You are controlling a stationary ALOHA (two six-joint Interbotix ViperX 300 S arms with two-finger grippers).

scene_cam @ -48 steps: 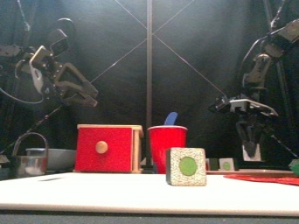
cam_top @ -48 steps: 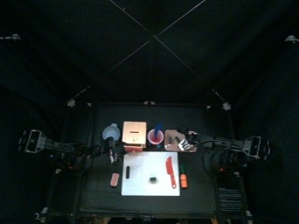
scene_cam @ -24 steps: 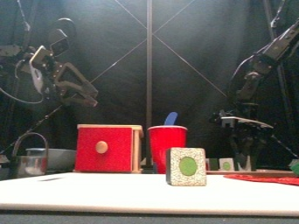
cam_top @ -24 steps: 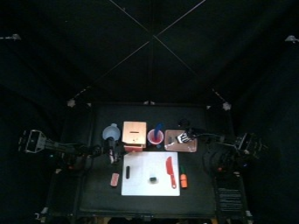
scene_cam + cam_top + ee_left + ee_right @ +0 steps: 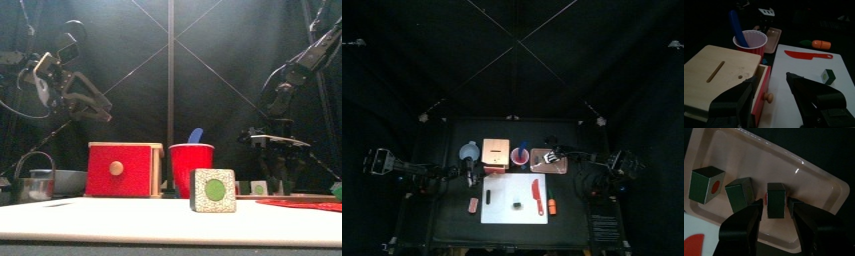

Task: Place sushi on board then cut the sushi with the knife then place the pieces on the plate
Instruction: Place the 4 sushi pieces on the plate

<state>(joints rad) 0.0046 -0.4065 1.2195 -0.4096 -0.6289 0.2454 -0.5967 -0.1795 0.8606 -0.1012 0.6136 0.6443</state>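
Note:
The white board [image 5: 516, 202] carries a red knife [image 5: 537, 190] and one dark green sushi piece [image 5: 517, 206], which stands near and large in the front view [image 5: 213, 190]. Behind the board lies the pink plate [image 5: 543, 166]. In the right wrist view the plate [image 5: 811, 173] holds two pieces standing free [image 5: 704, 183] [image 5: 740, 194]. A third piece [image 5: 775, 202] stands on it between my right gripper's [image 5: 777, 213] jaws, which are open around it. My left gripper [image 5: 777, 95] hangs open and empty over the wooden box's [image 5: 721, 75] corner.
The red cup [image 5: 520, 155] with the blue knife [image 5: 736, 25] stands between box [image 5: 496, 152] and plate. A blue-grey bowl [image 5: 466, 152] sits left of the box, a small metal pail [image 5: 38, 182] at front left. An orange toy [image 5: 551, 208] lies right of the board, a pinkish one [image 5: 473, 204] left.
My right gripper has come down from above onto the pink plate and moved a little toward the middle. The left arm has stayed still.

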